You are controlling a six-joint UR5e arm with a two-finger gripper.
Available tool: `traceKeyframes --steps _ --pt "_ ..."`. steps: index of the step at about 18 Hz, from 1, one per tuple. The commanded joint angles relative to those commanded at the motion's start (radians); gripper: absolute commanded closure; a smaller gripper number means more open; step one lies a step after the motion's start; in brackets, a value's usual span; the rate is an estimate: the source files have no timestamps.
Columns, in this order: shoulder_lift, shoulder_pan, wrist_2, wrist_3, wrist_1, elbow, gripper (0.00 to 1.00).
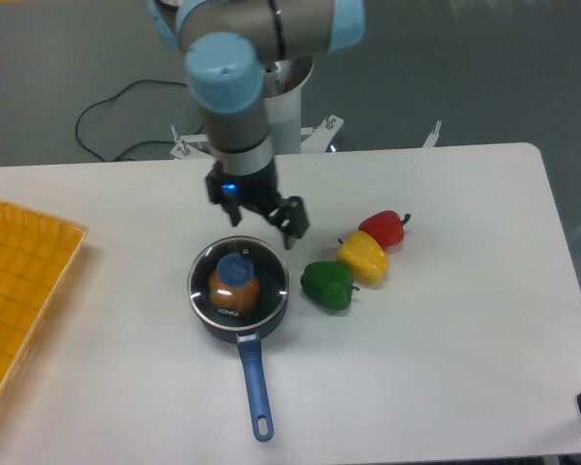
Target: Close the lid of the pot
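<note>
End effector (267, 221) spread and empty above the pot (238, 300), lid (238, 281) seated over an orange-brown object (232, 288).

Lid lettering: a short word in small white capitals is printed on the glass of the lid (238, 283), near the front rim, just behind the root of the blue handle of the pot (256, 380).
Legibility: about five letters are seen; the word seems to read "KONKA", but the letters are too small for this to be confirmed.
Position on lid: the lettering is set between the blue centre knob and the metal rim, on the side facing the camera.
Other writing: no further text, number, label or sign can be read on any other surface in the view.
</note>
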Motion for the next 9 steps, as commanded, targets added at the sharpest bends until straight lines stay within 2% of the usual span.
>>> traceKeyframes --steps 5,7,9 --pt "-0.021 0.169 -0.031 0.265 -0.003 0.012 0.00" --pt "-0.061 0.224 -0.029 0.394 -0.003 0.021 0.00" --pt "-0.069 0.281 -0.017 0.540 -0.005 0.028 0.00"
